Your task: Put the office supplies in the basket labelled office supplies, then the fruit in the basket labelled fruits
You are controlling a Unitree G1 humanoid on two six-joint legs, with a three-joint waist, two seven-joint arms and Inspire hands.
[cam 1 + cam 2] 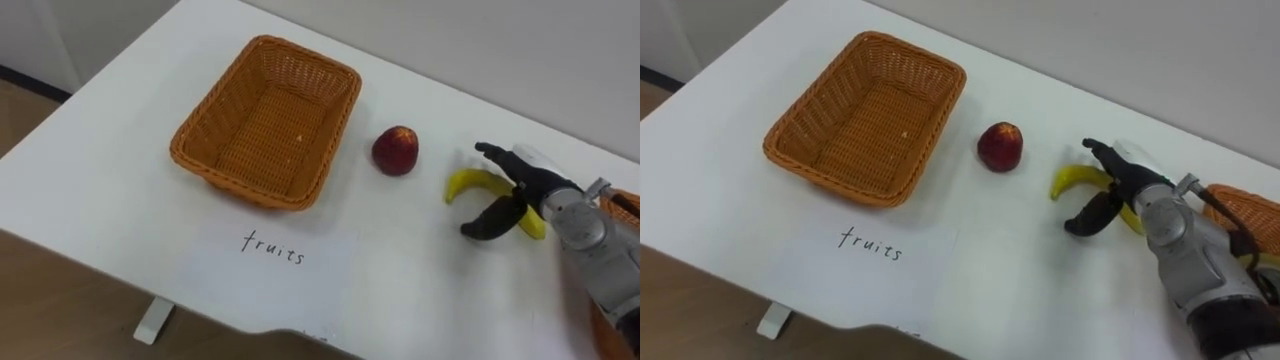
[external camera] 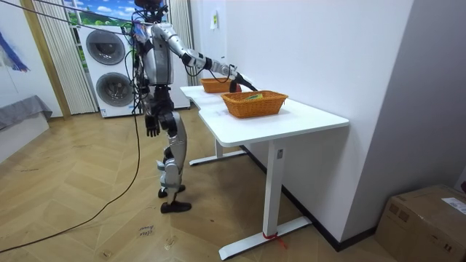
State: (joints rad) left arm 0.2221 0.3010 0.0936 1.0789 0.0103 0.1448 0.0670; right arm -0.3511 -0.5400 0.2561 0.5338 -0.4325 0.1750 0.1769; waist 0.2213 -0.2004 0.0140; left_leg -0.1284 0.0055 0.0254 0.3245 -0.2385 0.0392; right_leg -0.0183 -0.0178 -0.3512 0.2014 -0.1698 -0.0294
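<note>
White bench (image 1: 100, 180): right hand (image 1: 528, 195) straddles the banana (image 1: 470, 182), spread and empty; closing off-centre could skid it away.

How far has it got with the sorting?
Fruit looks barely begun: the fruit basket is empty. In hand: the right hand is open around the banana on the table, not yet gripping it. To do: the banana, then the apple beside the basket. The left hand hangs at the robot's side.
</note>
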